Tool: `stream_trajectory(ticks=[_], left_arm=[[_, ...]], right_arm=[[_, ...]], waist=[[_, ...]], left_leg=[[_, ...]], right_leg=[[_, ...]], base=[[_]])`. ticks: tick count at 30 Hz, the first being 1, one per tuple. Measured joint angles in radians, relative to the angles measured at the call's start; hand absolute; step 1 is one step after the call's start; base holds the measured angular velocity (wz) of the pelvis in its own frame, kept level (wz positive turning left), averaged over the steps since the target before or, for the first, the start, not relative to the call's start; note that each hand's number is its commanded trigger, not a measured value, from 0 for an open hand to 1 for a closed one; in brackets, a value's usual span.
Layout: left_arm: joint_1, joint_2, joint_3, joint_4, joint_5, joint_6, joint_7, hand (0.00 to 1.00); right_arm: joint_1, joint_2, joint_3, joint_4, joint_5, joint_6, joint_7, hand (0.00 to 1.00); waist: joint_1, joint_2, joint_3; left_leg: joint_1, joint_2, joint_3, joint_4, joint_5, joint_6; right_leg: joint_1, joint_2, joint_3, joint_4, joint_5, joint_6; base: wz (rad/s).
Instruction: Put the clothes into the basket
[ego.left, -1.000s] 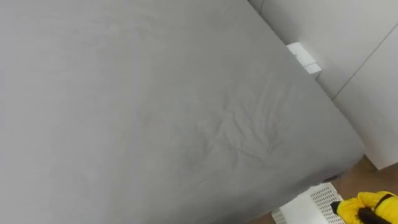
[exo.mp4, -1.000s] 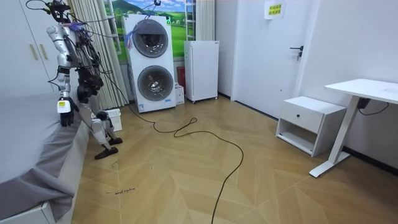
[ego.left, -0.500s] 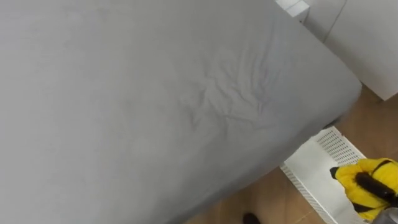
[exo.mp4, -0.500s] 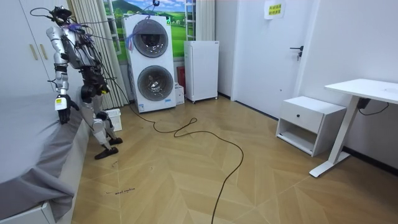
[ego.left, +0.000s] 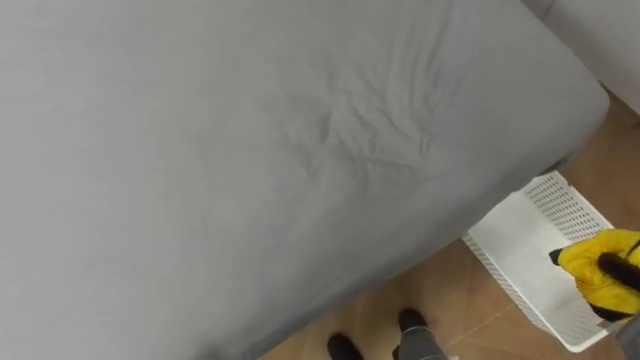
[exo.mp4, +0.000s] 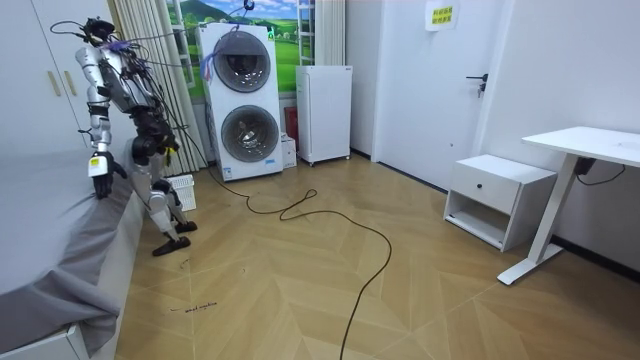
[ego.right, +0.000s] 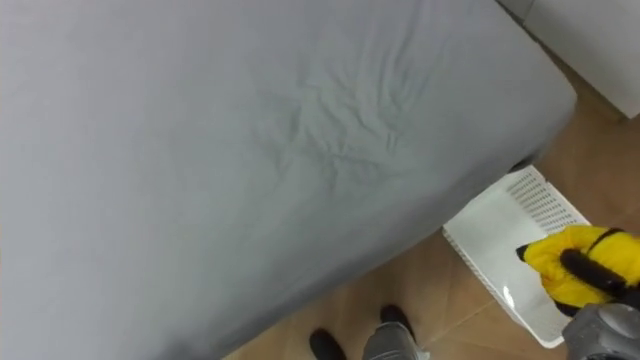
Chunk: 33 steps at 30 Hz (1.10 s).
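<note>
A yellow cloth (ego.left: 588, 264) (ego.right: 548, 262) hangs over the white perforated basket (ego.left: 527, 240) (ego.right: 488, 236), which stands on the wooden floor beside the bed's corner. The dark fingers of my right hand (ego.left: 618, 266) (ego.right: 598, 272) are curled round the cloth at the lower right. In the room view I stand between the bed and the basket (exo.mp4: 181, 190), facing the bed. My left hand (exo.mp4: 98, 172) hangs by the bed's edge there.
The grey bed (ego.left: 250, 140) spreads wide in front of me, its sheet creased near the corner. White wardrobe doors (exo.mp4: 40, 80) rise behind it. Stacked washing machines (exo.mp4: 240, 100) and a white cabinet (exo.mp4: 325, 112) stand further off across the wooden floor.
The eye view has tipped down to the bed's edge, so more of the basket shows. My right hand with the yellow cloth now hangs over the basket. My left arm has risen slightly.
</note>
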Motion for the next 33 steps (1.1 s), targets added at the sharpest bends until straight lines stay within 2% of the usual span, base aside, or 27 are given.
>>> stream_trajectory(ticks=[4,6,14,16,19,22,25,28,31,32,33], left_arm=[[-0.002,0.0,0.0,0.008,0.0,-0.007,0.001,0.0],[-0.002,0.0,0.0,0.015,0.0,-0.025,0.001,0.0],[-0.001,0.003,0.0,0.014,0.0,-0.043,0.001,0.0],[0.003,0.007,0.0,0.015,-0.003,-0.05,0.001,0.0],[0.014,0.015,0.0,0.016,-0.042,-0.074,0.001,0.0],[0.029,0.028,0.018,0.016,-0.045,-0.08,0.0,0.0],[0.043,0.053,0.03,-0.003,-0.045,-0.094,-0.003,0.0],[0.049,0.061,0.03,-0.014,-0.045,-0.1,-0.006,0.0],[0.083,0.063,0.05,-0.065,-0.036,-0.1,-0.02,0.0],[0.086,0.065,0.059,-0.068,-0.033,-0.1,-0.023,0.0],[0.09,0.068,0.07,-0.071,-0.024,-0.1,-0.023,0.0]], right_arm=[[-0.004,-0.014,0.0,0.001,0.044,-0.03,-0.008,0.0],[-0.004,-0.014,0.0,0.001,0.047,-0.054,-0.013,0.0],[-0.004,-0.014,0.002,0.001,0.045,-0.094,-0.045,0.0],[0.001,-0.014,0.002,0.001,0.046,-0.094,-0.05,0.0],[0.033,-0.012,0.002,0.001,0.046,-0.094,-0.056,0.0],[0.053,-0.011,0.023,-0.002,0.047,-0.094,-0.057,0.0],[0.087,-0.01,0.034,-0.008,0.046,-0.094,-0.057,0.0],[0.116,-0.009,0.053,-0.012,0.061,-0.094,-0.054,0.0],[0.164,-0.002,0.053,-0.025,0.086,-0.092,-0.047,0.0],[0.195,0.008,0.053,-0.034,0.092,-0.092,-0.046,0.0],[0.223,0.021,0.051,-0.039,0.092,-0.092,-0.042,0.0]], waist=[[0.0,-0.002,0.0015],[0.005,-0.003,0.0024],[0.017,-0.009,0.0014],[0.016,-0.014,0.0013],[0.016,-0.029,0.0017],[0.022,-0.062,0.0013],[0.023,-0.088,-0.0022],[0.023,-0.094,-0.0037],[0.021,-0.1,-0.0065],[0.021,-0.106,-0.0113],[0.019,-0.116,-0.0195]], left_leg=[[-0.001,0.002,0.0,0.004,0.0,0.0],[-0.003,0.002,-0.001,0.006,0.0,0.0],[-0.004,0.01,-0.008,0.012,0.0,0.0],[-0.002,0.013,-0.01,0.018,0.0,0.0],[0.021,0.015,-0.033,0.018,0.0,0.0],[0.049,0.016,-0.043,0.022,0.0,0.0],[0.078,0.022,-0.075,0.025,-0.005,-0.008],[0.108,0.028,-0.111,0.019,-0.009,-0.013],[0.144,0.028,-0.159,0.013,-0.009,-0.014],[0.154,0.027,-0.181,0.011,-0.009,-0.015],[0.167,0.024,-0.203,0.004,-0.007,-0.018]], right_leg=[[-0.001,0.003,0.008,0.0,0.001,-0.001],[-0.001,0.002,0.006,-0.002,0.001,0.0],[0.018,0.004,-0.001,-0.035,0.018,0.003],[0.026,0.004,-0.007,-0.043,0.021,0.002],[0.063,0.003,-0.022,-0.056,0.022,0.0],[0.096,0.002,-0.033,-0.058,0.019,-0.003],[0.138,0.001,-0.059,-0.076,0.016,-0.007],[0.197,0.004,-0.104,-0.116,0.024,-0.008],[0.277,0.0,-0.152,-0.167,0.034,-0.013],[0.306,-0.001,-0.174,-0.188,0.036,-0.014],[0.334,-0.002,-0.195,-0.212,0.04,-0.016]], base=[[-0.05],[0.0],[0.0],[0.03],[0.13],[0.07],[0.21],[0.3],[0.43],[0.6],[0.55]])
